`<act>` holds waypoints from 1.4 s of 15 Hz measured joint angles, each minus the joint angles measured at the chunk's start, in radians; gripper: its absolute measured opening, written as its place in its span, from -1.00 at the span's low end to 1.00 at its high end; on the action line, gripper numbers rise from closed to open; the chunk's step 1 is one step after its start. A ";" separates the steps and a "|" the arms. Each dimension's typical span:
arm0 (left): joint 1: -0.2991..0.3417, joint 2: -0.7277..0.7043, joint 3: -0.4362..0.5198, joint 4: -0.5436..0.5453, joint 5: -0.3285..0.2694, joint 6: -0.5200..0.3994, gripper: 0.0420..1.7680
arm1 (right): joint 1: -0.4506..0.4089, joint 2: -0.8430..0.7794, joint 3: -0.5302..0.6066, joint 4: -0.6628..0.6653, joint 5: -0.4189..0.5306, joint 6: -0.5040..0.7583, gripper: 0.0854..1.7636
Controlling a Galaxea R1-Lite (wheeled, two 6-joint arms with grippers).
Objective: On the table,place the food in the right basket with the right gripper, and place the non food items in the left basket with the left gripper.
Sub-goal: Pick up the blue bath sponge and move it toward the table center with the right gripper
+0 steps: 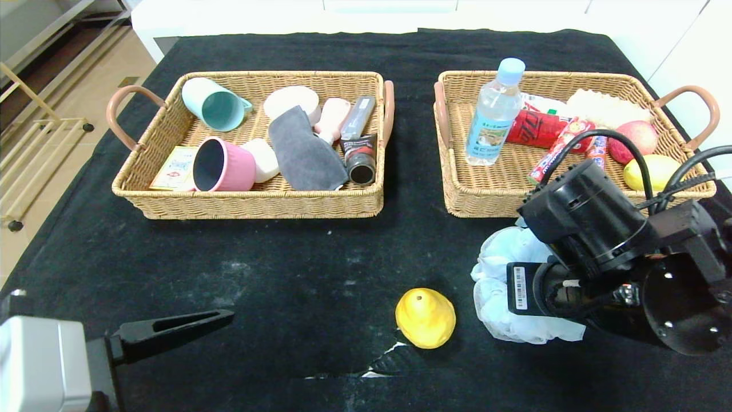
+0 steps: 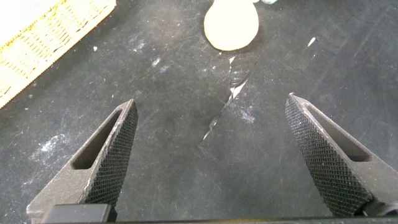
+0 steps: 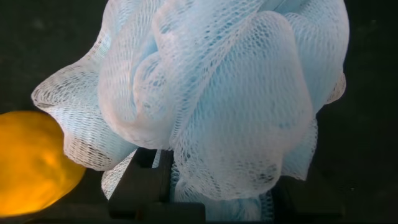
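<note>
A pale blue mesh puff [image 1: 503,274] lies on the black table [image 1: 257,274] at the front right, next to the lumpy yellow pear [image 1: 425,318]. My right gripper [image 3: 214,186] is shut on the puff [image 3: 230,93], with its black fingers [image 3: 140,183] pressed into the mesh; the pear [image 3: 34,162] sits just beside it. My left gripper [image 2: 211,99] hangs open and empty over bare cloth at the front left. The bottle [image 1: 493,114] and sausage stick [image 1: 557,150] are in the right basket [image 1: 486,206]. The pink pot [image 1: 223,166] and soap [image 1: 263,159] are in the left basket [image 1: 246,206].
A white tear [image 1: 389,357] in the cloth lies just in front of the pear. The left basket also holds a teal cup [image 1: 214,103], a grey cloth and tubes. A lemon [image 1: 652,171] and an apple lie at the right basket's right end, and a red pack in its middle.
</note>
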 joint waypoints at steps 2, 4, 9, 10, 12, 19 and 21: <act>0.000 0.000 0.000 -0.001 0.000 0.000 0.94 | 0.024 -0.056 -0.018 0.001 -0.018 -0.042 -0.17; 0.000 -0.002 -0.001 -0.002 0.001 0.000 0.94 | 0.060 -0.115 -0.050 0.000 -0.027 -0.090 -0.17; 0.004 -0.029 -0.014 -0.002 0.011 0.000 0.94 | 0.126 -0.157 -0.185 -0.011 0.033 -0.157 -0.18; 0.004 -0.037 -0.018 -0.002 0.011 0.001 0.94 | 0.134 -0.147 -0.216 -0.011 0.089 -0.159 -0.18; 0.005 -0.050 -0.021 -0.001 0.011 0.003 0.94 | 0.147 -0.110 -0.275 -0.011 0.179 -0.159 -0.18; 0.005 -0.079 -0.023 0.003 0.009 0.017 0.94 | 0.161 0.029 -0.401 -0.014 0.568 -0.157 -0.20; 0.005 -0.089 -0.024 0.003 0.008 0.027 0.94 | 0.170 0.069 -0.425 -0.015 0.617 -0.157 -0.20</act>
